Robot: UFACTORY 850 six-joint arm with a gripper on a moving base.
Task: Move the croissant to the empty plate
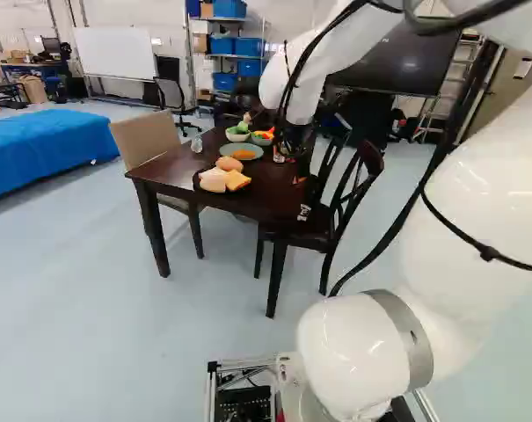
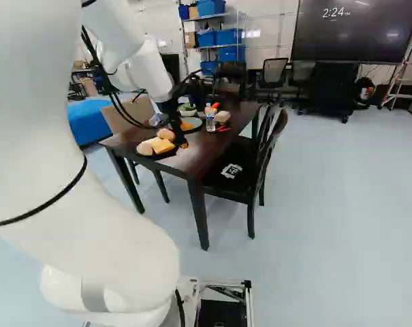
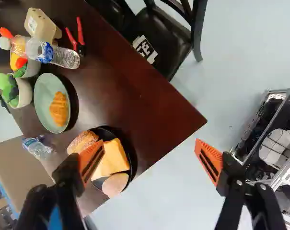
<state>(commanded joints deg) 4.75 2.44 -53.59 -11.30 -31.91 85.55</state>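
Seen from where I'm standing, one finger of the end effector hides part of the black plate and the sliced bread in the wrist view, whose edge crops the dark chair. The left base view cuts off the blue cover and shrinks the croissant to a blur.

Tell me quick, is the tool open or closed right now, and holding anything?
Tool: open, fingers wide apart, holding nothing; the croissant lies on the pale green plate.
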